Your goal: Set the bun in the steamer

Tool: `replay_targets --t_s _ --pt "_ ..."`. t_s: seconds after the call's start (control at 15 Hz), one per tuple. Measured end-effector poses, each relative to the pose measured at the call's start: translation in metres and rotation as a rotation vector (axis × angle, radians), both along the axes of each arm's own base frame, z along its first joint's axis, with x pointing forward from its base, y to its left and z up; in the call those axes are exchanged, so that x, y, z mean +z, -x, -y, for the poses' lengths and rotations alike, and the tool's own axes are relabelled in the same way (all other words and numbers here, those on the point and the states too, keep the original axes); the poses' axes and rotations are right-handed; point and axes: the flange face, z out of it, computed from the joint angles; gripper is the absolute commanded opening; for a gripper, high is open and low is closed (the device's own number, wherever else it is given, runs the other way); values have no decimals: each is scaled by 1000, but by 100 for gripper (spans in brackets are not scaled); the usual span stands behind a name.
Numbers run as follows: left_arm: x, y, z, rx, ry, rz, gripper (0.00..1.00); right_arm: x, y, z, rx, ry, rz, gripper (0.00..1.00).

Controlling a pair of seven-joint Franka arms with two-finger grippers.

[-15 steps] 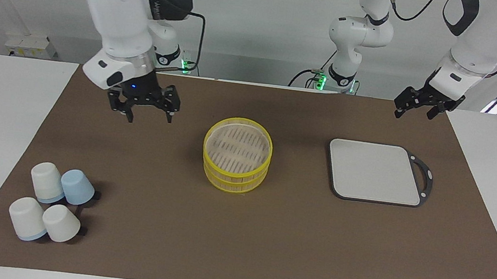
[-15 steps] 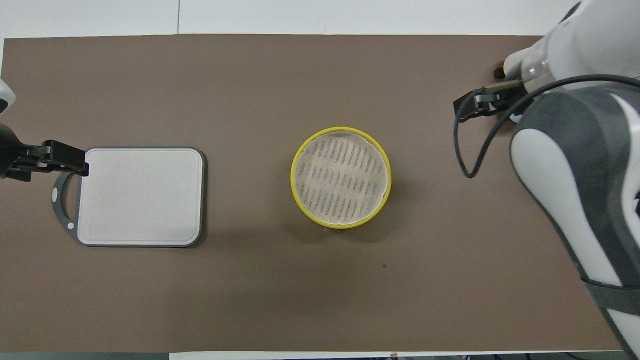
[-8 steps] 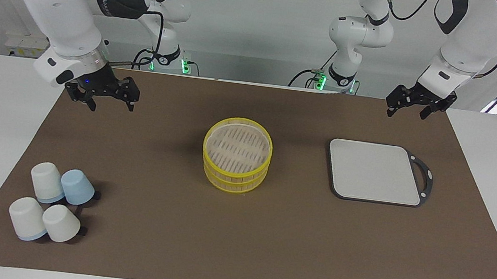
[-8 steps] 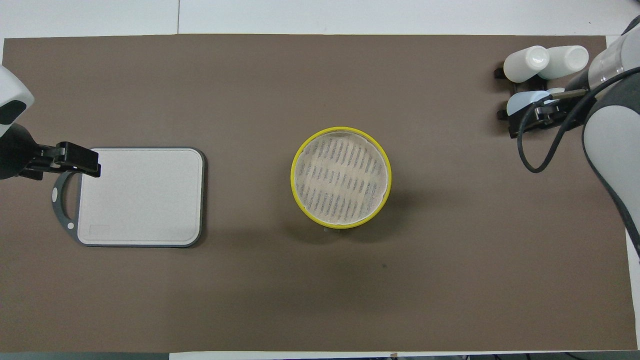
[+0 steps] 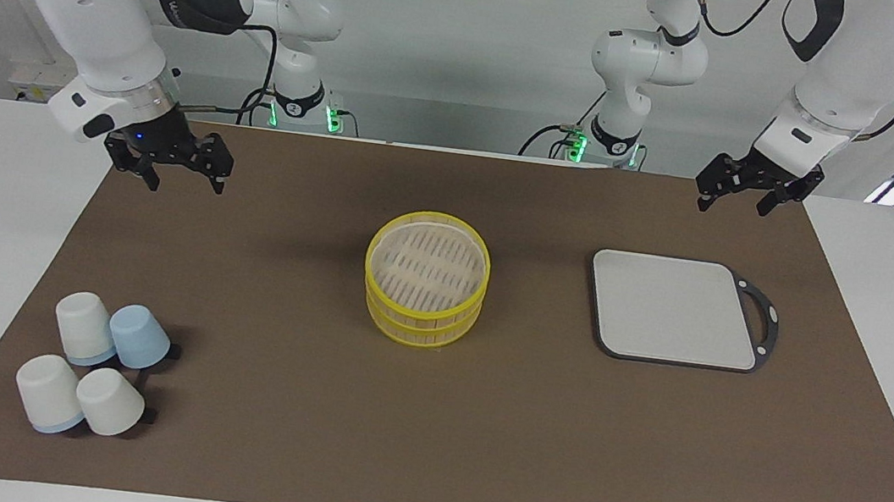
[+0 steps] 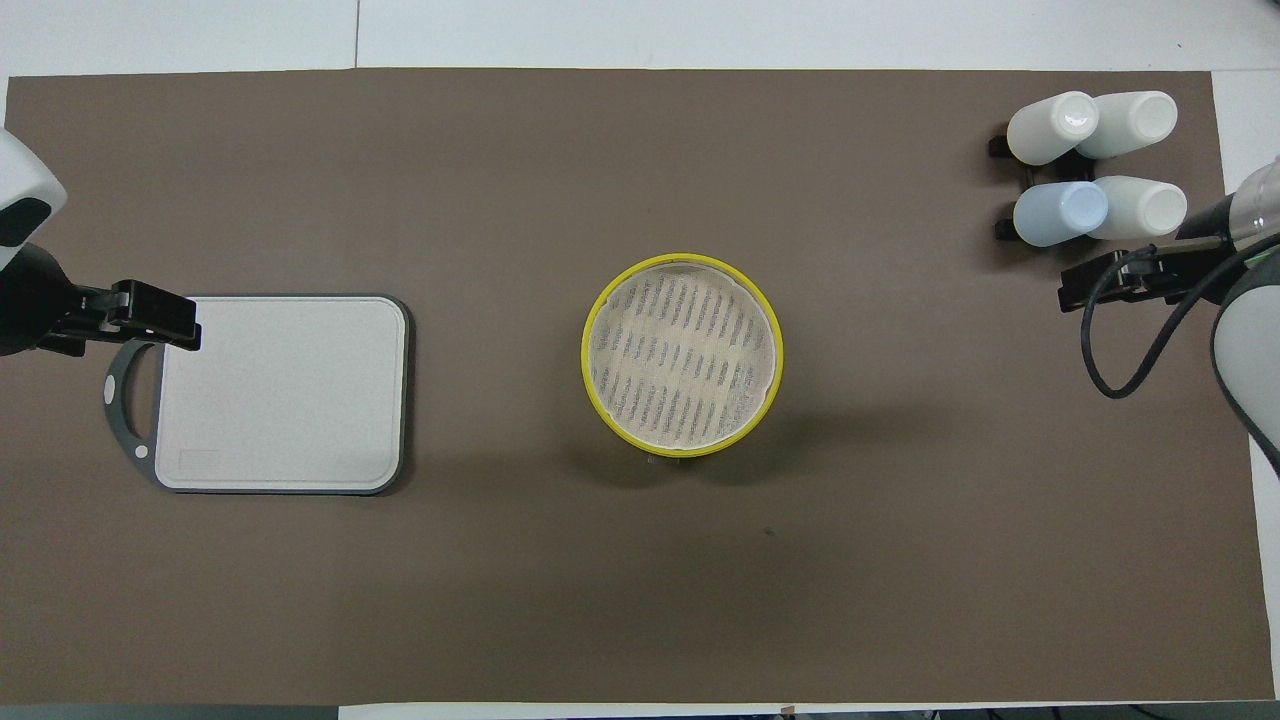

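Note:
The steamer (image 5: 419, 326) stands in the middle of the brown mat with its yellow-rimmed slatted lid (image 5: 427, 264) on it; it also shows in the overhead view (image 6: 586, 352). The bun is not in view. My right gripper (image 5: 184, 181) hangs open and empty above the mat's edge at the right arm's end, well apart from the steamer; in the overhead view it (image 6: 1100, 285) is beside the cups. My left gripper (image 5: 732, 204) hangs open and empty above the mat's corner near the left arm's base, over the board's handle in the overhead view (image 6: 165, 325).
A grey rectangular board (image 5: 674, 309) with a dark handle lies toward the left arm's end. Several upturned white and pale blue cups (image 5: 96, 361) stand clustered at the right arm's end, farther from the robots than the steamer.
My right arm has swung away from beside the steamer out to the right arm's end of the mat, uncovering the cups in the overhead view. My left gripper shifted only slightly.

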Motion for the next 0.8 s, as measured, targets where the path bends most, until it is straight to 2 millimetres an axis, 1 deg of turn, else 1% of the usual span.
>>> replay_targets --t_s 0.27,0.8 --pt "0 0 2 -4 0 1 100 -1 0 8 -22 -24 -2 100" --pt "0 0 -2 4 0 2 100 3 0 9 -24 -27 -2 100"
